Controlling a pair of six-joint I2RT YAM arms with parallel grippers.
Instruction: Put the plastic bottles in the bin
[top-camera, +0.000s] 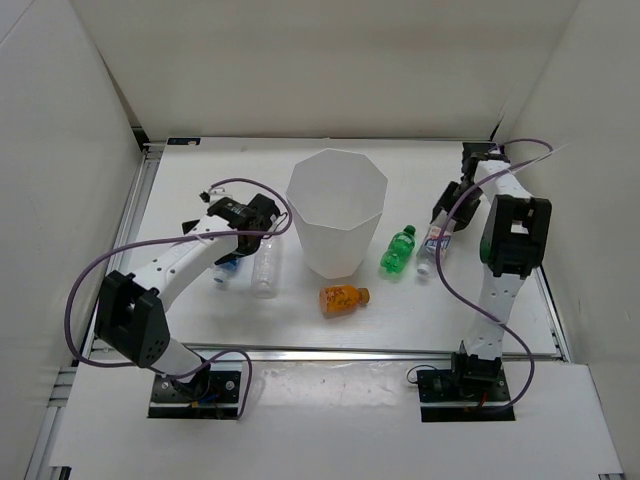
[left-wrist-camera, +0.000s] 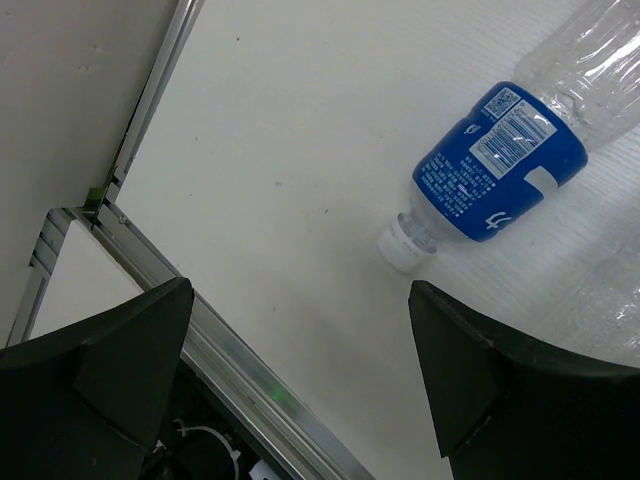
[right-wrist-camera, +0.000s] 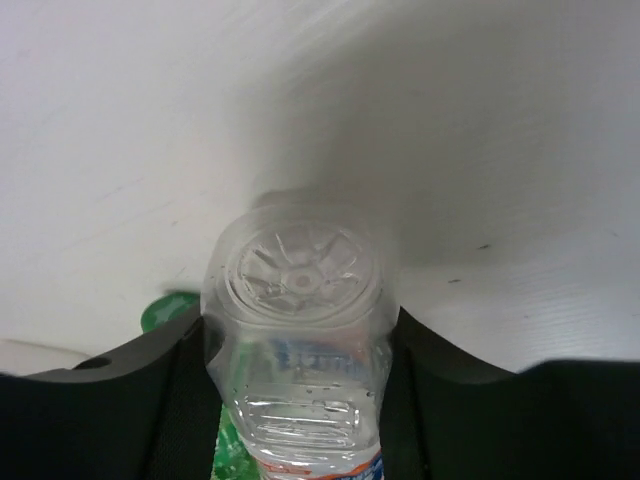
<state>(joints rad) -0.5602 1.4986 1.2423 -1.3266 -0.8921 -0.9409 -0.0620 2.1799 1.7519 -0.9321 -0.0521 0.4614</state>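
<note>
Near the bench's right edge my right gripper (right-wrist-camera: 295, 345) clamps a clear bottle (right-wrist-camera: 297, 290); my left gripper (left-wrist-camera: 300, 290) hangs open beside the blue-labelled bottle (left-wrist-camera: 500, 165).

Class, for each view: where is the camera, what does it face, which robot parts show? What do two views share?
Top external: above and behind, looking down on the bin; both arms show.
Left wrist: faces table and blue-label bottle; open fingers show.
Right wrist: faces a clear bottle, base-on, clamped between its fingers.
Shared: top external also shows the blue-label bottle.
</note>
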